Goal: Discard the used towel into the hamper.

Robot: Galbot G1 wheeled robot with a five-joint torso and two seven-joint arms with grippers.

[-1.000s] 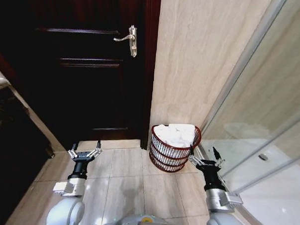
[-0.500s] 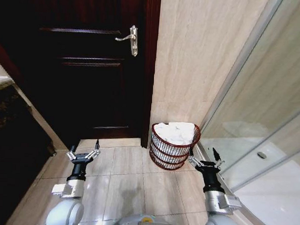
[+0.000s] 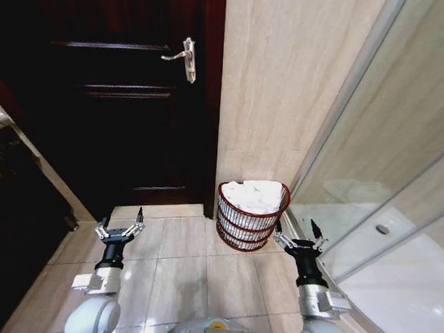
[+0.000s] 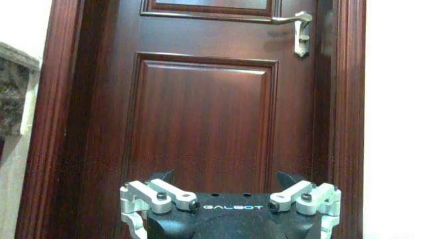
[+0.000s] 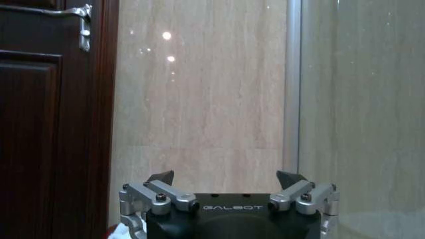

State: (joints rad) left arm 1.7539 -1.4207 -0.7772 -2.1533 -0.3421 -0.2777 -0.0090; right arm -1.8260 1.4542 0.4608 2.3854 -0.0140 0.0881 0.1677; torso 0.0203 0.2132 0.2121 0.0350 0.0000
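The hamper [image 3: 247, 225], a reddish-brown wire basket, stands on the floor against the beige wall, beside the door frame. White towel cloth [image 3: 250, 196] lies heaped inside it up to the rim. My right gripper [image 3: 299, 233] is open and empty, low and just right of the hamper. My left gripper [image 3: 118, 227] is open and empty too, well to the hamper's left, in front of the door. In the wrist views the left gripper [image 4: 226, 177] faces the door and the right gripper [image 5: 226, 175] faces the wall.
A dark wooden door [image 3: 114, 95] with a metal handle [image 3: 184, 58] is shut at the back left. A glass shower screen [image 3: 384, 159] runs along the right. A dark counter [image 3: 7, 201] stands at the left. Beige floor tiles [image 3: 188, 276] lie between my arms.
The whole picture has slid a little to the left, so the camera has moved. Both grippers stay open and empty, and the towel stays in the hamper.
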